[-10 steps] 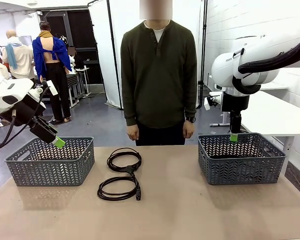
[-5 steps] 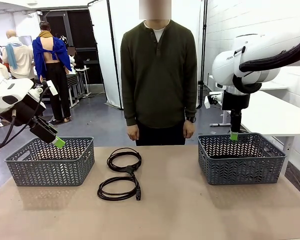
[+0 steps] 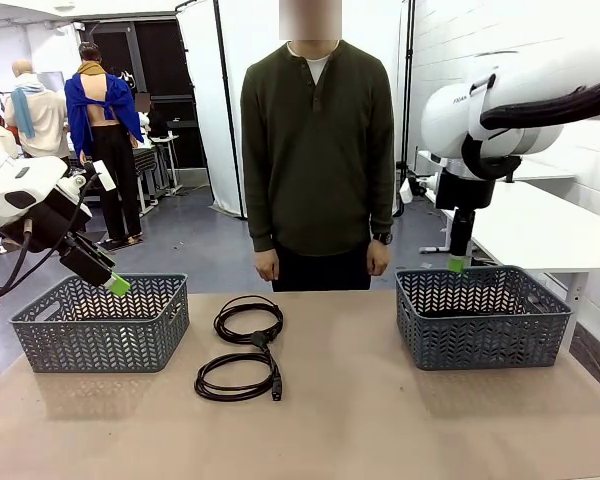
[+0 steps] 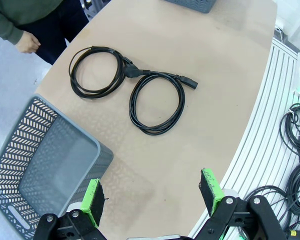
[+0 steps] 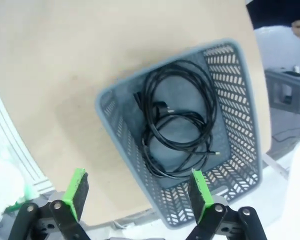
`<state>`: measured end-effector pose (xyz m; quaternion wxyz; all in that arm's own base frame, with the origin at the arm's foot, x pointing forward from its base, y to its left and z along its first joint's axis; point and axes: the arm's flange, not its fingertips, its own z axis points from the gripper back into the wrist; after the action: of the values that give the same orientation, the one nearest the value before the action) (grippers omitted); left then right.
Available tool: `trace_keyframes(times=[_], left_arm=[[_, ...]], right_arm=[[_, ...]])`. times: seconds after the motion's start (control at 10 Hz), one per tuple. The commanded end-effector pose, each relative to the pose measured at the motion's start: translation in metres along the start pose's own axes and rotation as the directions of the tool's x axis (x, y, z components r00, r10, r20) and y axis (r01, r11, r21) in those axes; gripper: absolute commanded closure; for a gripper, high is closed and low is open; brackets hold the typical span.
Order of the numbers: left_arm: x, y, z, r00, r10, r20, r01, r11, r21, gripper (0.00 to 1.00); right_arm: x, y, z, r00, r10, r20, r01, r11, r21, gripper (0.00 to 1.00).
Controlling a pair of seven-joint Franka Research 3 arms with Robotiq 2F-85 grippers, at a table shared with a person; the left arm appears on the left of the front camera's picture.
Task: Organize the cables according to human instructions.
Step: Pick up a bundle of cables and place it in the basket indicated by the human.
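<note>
- Our left gripper [image 4: 151,196] hangs with its fingers spread wide, holding nothing.
- Two coiled cables [image 4: 132,73] lie on the table [image 4: 220,55] ahead of those fingertips, and the joined pair runs across the finger gap.
- Our right gripper [image 5: 136,192] is equally wide and empty, with other cables [image 5: 176,116] in the right basket [image 5: 236,100] ahead of its fingers.
- We judge the left arm nearer the loose pair.

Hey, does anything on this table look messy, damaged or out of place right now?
Nothing looks damaged or spilled. Two coiled cables lie loose on the table between the left basket and the right basket, touching where their plugs meet. Inside the right one, more cables overlap untidily. Both baskets stand upright.
</note>
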<state>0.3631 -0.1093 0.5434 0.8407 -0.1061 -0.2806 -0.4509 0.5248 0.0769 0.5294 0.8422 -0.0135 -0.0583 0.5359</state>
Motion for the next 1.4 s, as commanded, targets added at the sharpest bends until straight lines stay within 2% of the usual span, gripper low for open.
trace_keyframes(times=[0.0,0.5,0.9,1.1,1.3], left_arm=[[-0.001,0.002,0.000,1.000,0.000,0.005,0.000,1.000,-0.008,0.00],[-0.001,0.002,0.000,1.000,0.000,0.005,0.000,1.000,-0.008,0.00],[-0.001,0.002,0.000,1.000,0.000,0.005,0.000,1.000,-0.008,0.00],[-0.001,0.002,0.000,1.000,0.000,0.005,0.000,1.000,-0.008,0.00],[-0.001,0.002,0.000,1.000,0.000,0.005,0.000,1.000,-0.008,0.00]], right_arm=[[0.009,0.040,-0.004,0.996,-0.052,0.076,0.053,0.999,-0.012,0.00],[0.030,0.115,-0.010,0.971,-0.032,0.236,0.034,0.999,-0.003,0.00],[0.028,0.145,-0.023,0.961,-0.023,0.274,0.005,0.998,0.064,0.00],[0.030,0.151,-0.022,0.970,0.005,0.242,-0.023,0.997,0.075,0.00],[0.034,0.145,-0.019,0.972,-0.026,0.232,0.011,0.998,0.064,0.00]])
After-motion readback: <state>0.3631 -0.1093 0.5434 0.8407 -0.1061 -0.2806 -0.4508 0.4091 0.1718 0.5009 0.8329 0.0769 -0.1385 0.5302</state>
